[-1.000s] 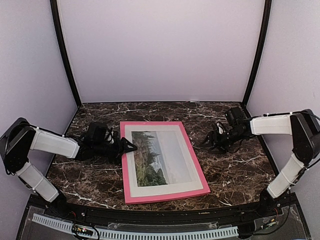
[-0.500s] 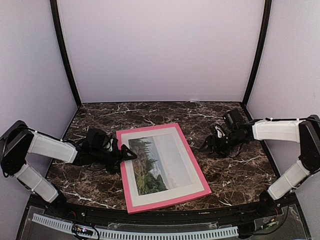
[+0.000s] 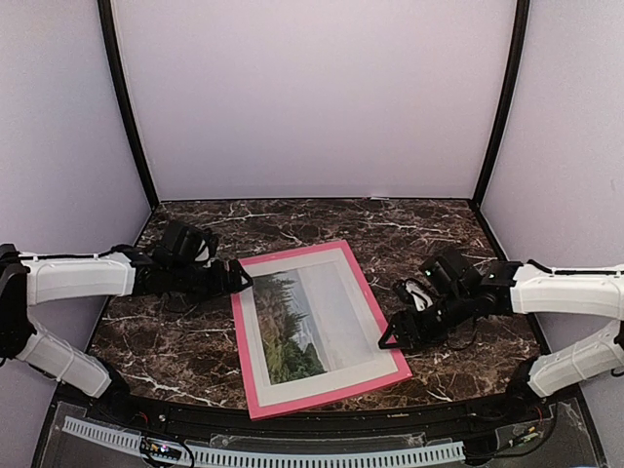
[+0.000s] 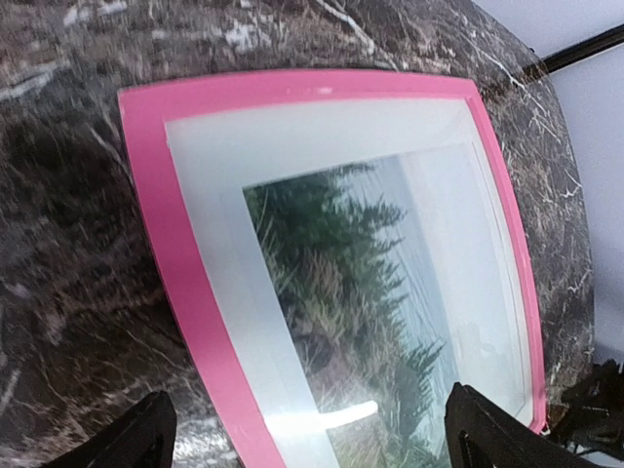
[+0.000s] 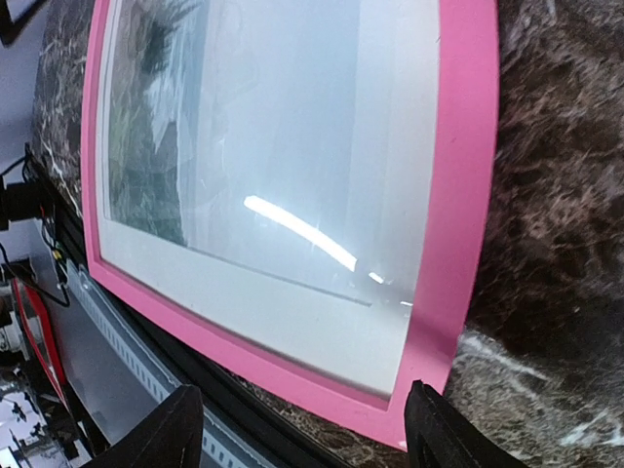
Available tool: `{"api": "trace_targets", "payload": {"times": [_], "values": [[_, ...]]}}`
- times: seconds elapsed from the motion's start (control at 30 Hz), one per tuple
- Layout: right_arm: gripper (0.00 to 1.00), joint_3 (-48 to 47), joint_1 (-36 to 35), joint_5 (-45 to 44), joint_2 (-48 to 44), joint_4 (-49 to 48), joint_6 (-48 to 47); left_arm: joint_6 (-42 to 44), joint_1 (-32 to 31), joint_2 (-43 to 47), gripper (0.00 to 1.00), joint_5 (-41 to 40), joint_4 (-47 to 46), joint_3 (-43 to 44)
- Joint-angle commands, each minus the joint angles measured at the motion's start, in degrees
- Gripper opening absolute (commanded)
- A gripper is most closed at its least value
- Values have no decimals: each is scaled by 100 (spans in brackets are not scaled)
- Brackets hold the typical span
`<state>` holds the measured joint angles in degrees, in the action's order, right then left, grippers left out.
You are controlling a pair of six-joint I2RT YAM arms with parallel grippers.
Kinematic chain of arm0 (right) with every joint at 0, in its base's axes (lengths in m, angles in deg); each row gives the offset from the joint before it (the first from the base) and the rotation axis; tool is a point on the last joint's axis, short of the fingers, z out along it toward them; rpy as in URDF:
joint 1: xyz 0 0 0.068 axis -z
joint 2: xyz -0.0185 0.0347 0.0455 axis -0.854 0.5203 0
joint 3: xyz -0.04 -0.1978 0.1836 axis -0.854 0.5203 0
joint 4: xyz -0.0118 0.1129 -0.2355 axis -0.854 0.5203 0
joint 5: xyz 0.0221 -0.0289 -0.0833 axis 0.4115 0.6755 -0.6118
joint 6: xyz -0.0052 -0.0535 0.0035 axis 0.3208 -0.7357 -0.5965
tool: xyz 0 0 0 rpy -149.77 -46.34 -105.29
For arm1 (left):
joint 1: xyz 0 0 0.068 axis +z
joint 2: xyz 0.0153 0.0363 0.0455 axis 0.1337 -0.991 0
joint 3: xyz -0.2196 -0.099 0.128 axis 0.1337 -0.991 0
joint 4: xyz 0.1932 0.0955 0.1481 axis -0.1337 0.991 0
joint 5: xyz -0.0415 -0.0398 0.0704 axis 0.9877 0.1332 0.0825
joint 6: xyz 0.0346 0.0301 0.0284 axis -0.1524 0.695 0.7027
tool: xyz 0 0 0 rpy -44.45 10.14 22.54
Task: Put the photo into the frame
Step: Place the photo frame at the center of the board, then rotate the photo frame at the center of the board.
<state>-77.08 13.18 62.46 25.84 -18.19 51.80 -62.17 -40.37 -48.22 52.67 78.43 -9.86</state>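
Note:
The pink-red frame (image 3: pixel 288 253) lies flat in the middle of the marble table, turned slightly askew. Inside it, behind glass and a white mat, sits the photo (image 3: pixel 297 322) of green conifers and pale sky. My left gripper (image 3: pixel 237 279) is open at the frame's far left corner, touching nothing. In the left wrist view the frame (image 4: pixel 161 253) and photo (image 4: pixel 361 292) lie beyond the spread left gripper (image 4: pixel 312 448). My right gripper (image 3: pixel 387 339) is open beside the frame's right edge near its front corner. The right wrist view shows that corner of the frame (image 5: pixel 458 195) below the wide right gripper (image 5: pixel 307 439).
The dark marble table (image 3: pixel 458 234) is boxed in by pale walls with black corner posts (image 3: pixel 127 107). A black rail and white ribbed strip (image 3: pixel 292 456) run along the near edge, close to the frame's front corner.
The left gripper opened and drew back towards the frame's far left corner. The frame turned a little. The right arm swung nearer, to the frame's right edge, its jaws widening.

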Motion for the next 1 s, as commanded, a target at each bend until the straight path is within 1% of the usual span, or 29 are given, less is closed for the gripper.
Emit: {"api": "trace_targets", "payload": {"times": [0.0,0.07,0.2,0.37,0.47,0.67,0.8,0.97], "values": [[72,178,-635,-204,-127,250,229,1115,5,-97,99,-1031,696,861],[72,208,-897,-183,-87,211,288,1421,9,-362,99,-1201,830,1248],[72,180,-1347,-157,132,147,338,1911,88,-998,99,-1223,900,1914],[71,161,-1642,-133,445,108,348,2350,215,-1829,99,-1056,901,2627],[71,144,-1745,-119,652,109,310,2469,343,-2183,99,-888,789,2874],[70,64,-1770,-141,1123,-15,249,2674,512,-2861,99,-475,490,3272],[70,-76,-1731,-457,1274,82,295,2897,545,-3286,99,-340,411,3624],[69,-122,-1208,-739,1109,93,398,3096,583,-3870,99,-317,614,4200]]}}
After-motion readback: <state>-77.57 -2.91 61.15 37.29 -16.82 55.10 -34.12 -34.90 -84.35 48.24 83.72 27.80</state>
